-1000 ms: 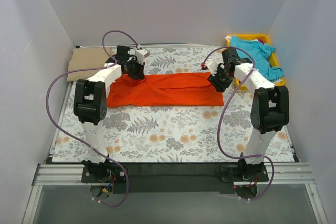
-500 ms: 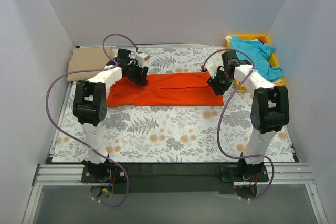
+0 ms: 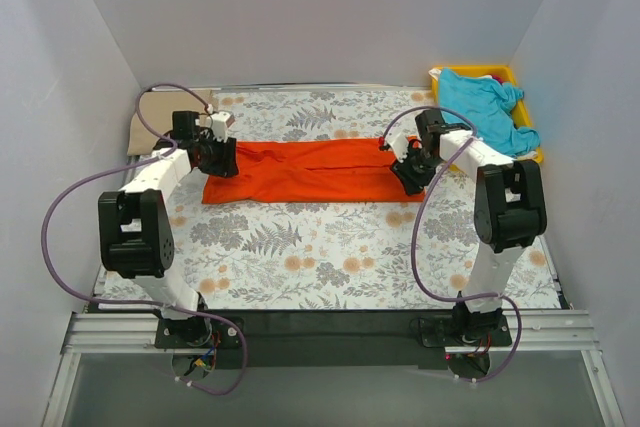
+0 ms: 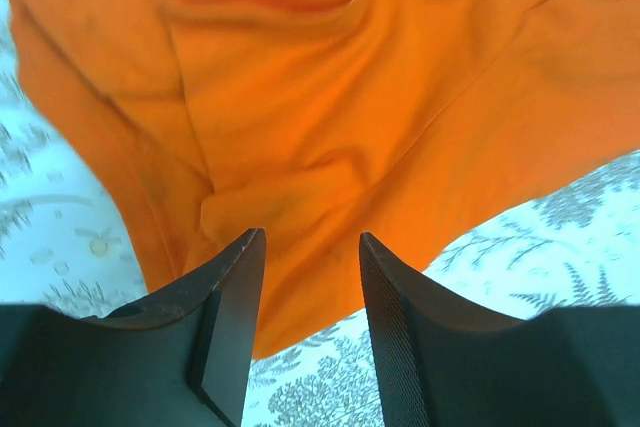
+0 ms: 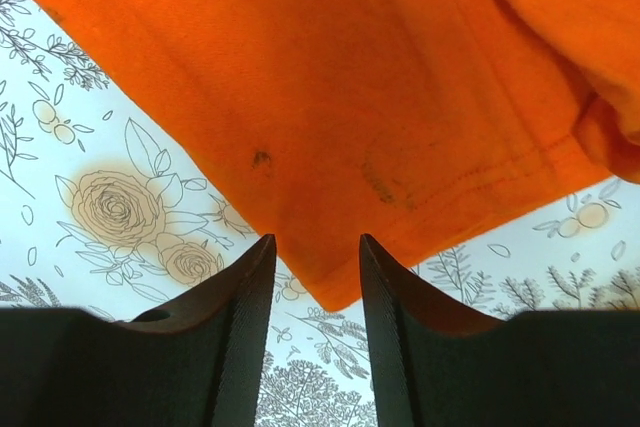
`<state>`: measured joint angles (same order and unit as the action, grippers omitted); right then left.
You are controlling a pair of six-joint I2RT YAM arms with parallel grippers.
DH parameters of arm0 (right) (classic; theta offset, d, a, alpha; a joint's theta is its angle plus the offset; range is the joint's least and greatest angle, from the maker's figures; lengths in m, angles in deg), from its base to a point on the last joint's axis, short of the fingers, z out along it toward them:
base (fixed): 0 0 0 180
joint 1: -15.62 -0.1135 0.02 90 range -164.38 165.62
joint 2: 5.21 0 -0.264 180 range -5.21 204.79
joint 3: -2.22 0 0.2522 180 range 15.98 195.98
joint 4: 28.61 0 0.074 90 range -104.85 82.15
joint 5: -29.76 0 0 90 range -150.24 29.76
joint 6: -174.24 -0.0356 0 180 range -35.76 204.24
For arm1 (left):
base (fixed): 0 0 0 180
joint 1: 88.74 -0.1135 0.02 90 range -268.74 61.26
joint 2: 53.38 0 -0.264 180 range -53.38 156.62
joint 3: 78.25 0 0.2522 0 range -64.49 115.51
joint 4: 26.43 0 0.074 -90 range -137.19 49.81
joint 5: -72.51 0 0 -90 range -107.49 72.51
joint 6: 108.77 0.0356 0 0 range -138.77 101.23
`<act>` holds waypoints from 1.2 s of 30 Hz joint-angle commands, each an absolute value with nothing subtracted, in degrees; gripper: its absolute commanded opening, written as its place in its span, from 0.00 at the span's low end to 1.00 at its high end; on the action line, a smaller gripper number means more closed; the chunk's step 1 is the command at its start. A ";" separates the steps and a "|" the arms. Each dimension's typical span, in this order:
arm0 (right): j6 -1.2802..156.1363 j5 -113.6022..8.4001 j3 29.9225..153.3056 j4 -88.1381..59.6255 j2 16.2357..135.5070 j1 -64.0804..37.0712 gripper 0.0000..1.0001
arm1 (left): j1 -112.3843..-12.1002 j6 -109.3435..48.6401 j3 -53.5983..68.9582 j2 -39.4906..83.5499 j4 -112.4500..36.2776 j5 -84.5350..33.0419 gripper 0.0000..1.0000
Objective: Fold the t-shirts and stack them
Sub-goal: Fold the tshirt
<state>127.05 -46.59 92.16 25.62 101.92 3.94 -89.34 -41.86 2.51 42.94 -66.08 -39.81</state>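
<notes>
The orange-red t-shirt (image 3: 312,171) lies flat on the printed cloth (image 3: 300,247), just past the middle of the table toward 12 o'clock. It is folded lengthwise into a long band that runs from 9 o'clock to 3 o'clock. A fold edge runs along its length near the 12 o'clock side, and the 9 o'clock end spreads a little wider than the 3 o'clock end. The left gripper (image 3: 217,158) is held up above the band's 9 o'clock end. In the left wrist view that gripper (image 4: 310,242) has its jaws apart, and between them lies rumpled orange cloth, creased in soft ridges with a doubled hem. The right gripper (image 3: 408,171) is down at the 3 o'clock end. In the right wrist view its jaws (image 5: 317,247) also stand apart, with a corner of the shirt pointing into the gap. A stitched hem and two small dark marks show on the fabric there. The turquoise t-shirt (image 3: 488,107) is heaped loosely in the yellow tray (image 3: 440,74) at 2 o'clock, spilling over its rim. The tan t-shirt (image 3: 152,115) lies at 10 o'clock, partly behind the left arm.
</notes>
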 commanded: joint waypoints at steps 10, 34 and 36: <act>128.80 -54.08 83.58 24.00 106.85 3.23 0.29 | -96.47 -40.40 -10.86 42.95 -69.19 -29.01 0.36; 120.55 -47.84 112.66 32.79 114.75 2.53 0.20 | -85.58 -62.01 -0.68 42.15 -70.78 -34.10 0.19; 120.54 -48.55 112.31 32.17 115.81 2.61 0.18 | -85.58 -63.07 -0.94 43.65 -70.25 -33.40 0.18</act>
<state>122.98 -46.99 110.57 31.63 114.97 2.74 -84.91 -57.64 -0.07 42.65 -71.50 -36.10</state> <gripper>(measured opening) 0.190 0.186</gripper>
